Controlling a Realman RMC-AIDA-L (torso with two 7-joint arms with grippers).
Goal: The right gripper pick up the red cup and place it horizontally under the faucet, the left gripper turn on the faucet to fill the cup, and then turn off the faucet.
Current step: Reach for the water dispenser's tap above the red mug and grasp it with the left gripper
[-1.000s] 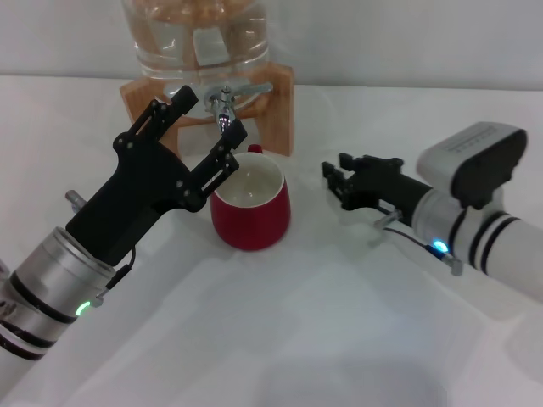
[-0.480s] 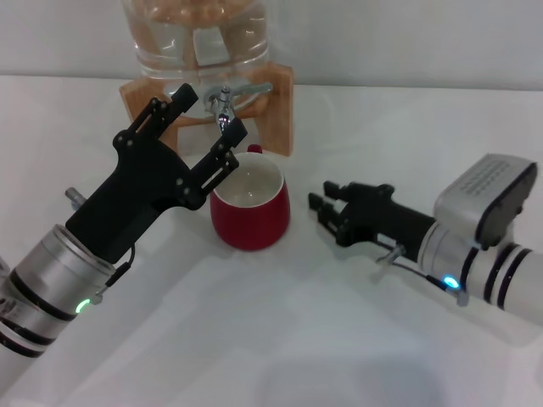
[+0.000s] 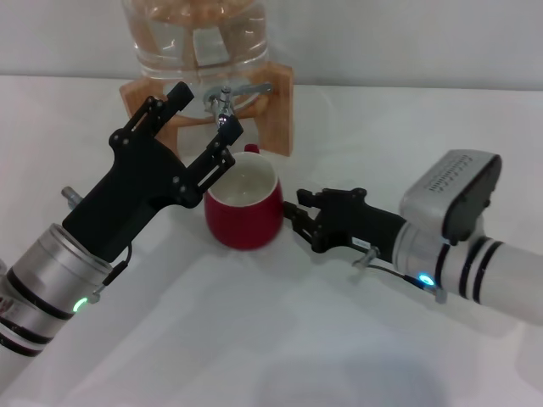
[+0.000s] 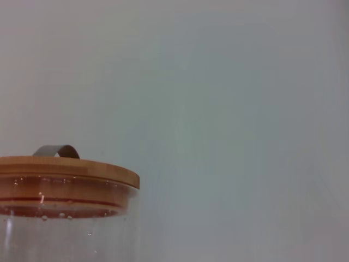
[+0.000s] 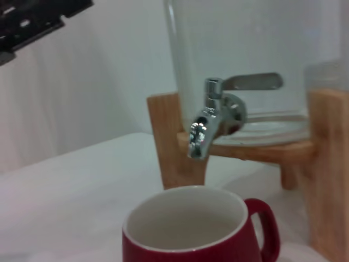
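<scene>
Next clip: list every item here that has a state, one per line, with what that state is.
red cup: upright on the table, under the spout, no water visible inside.
faucet: lever level, no water running.
water jar: on its wooden stand, lid on.
left hand: open, fingers by the faucet.
right hand: beside the cup, not holding it.

Red cup (image 3: 244, 206) upright under chrome faucet (image 3: 226, 105), handle rearward

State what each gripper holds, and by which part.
Nothing: the left gripper is open near the faucet; the right gripper is beside the red cup.
</scene>
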